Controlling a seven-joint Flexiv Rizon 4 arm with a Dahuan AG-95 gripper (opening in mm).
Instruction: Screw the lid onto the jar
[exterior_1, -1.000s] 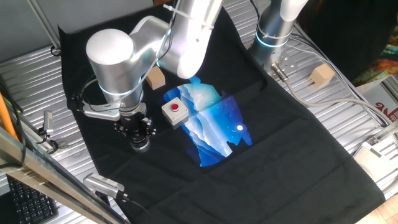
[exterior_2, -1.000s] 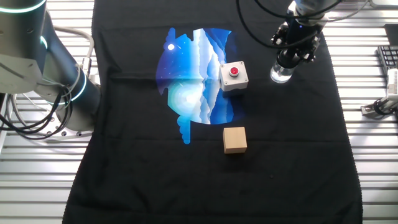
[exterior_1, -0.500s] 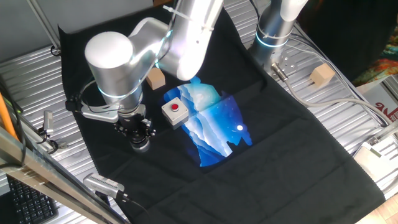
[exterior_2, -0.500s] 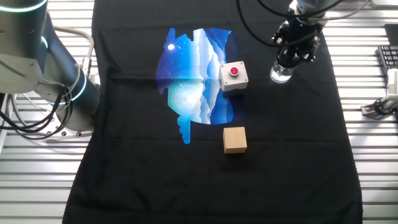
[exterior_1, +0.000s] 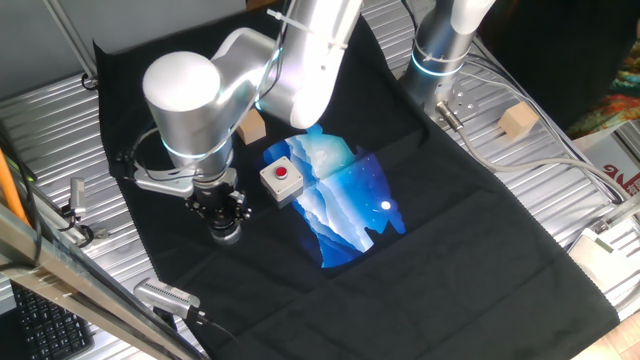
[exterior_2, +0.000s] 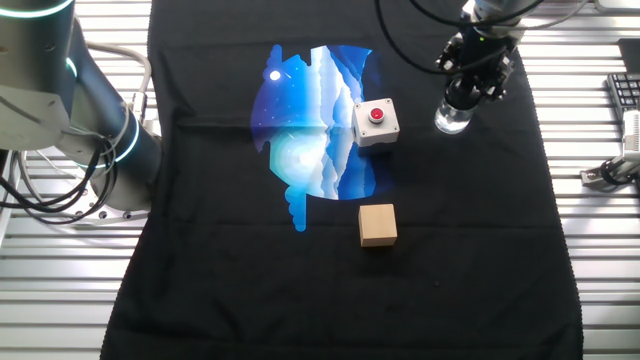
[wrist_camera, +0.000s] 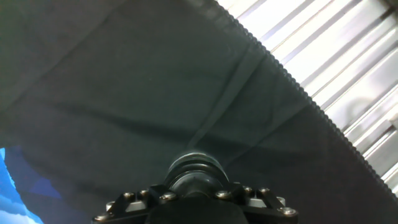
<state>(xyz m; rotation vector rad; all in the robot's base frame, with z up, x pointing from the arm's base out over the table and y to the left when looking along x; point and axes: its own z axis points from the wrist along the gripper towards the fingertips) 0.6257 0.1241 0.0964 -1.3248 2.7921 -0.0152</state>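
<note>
Pointing straight down, the pincer (exterior_2: 471, 92) stands over the jar (exterior_2: 453, 119), with its dark fingers (exterior_1: 222, 210) closed around the lid (wrist_camera: 196, 169), which sits on top of the jar. In one fixed view the clear jar body (exterior_1: 227, 234) shows just below the fingertips, resting upright on the black cloth (exterior_1: 480, 240) that covers the counter (exterior_2: 600, 260). The hand view looks along the fingers and shows the round dark rim of the lid centred between the two finger mounts, with the cloth beyond it; whether the lid is fully seated on the jar's thread cannot be told. Just beside the jar, toward the middle of the cloth, stands the white box (exterior_2: 375, 123) with a red button (exterior_2: 377, 114) on top; box and jar are apart, not touching. The box sits at the edge of a blue and white printed patch (exterior_2: 305, 120) on the cloth. A tan wooden cube (exterior_2: 378, 224) lies on the cloth well apart from the jar, on the far side of the box. A second wooden cube (exterior_1: 518, 121) rests on the ribbed metal surface off the cloth, near the base of the arm (exterior_1: 445, 45). The silver wrist joint (exterior_1: 188, 100) of the arm hangs directly above the pincer.
</note>
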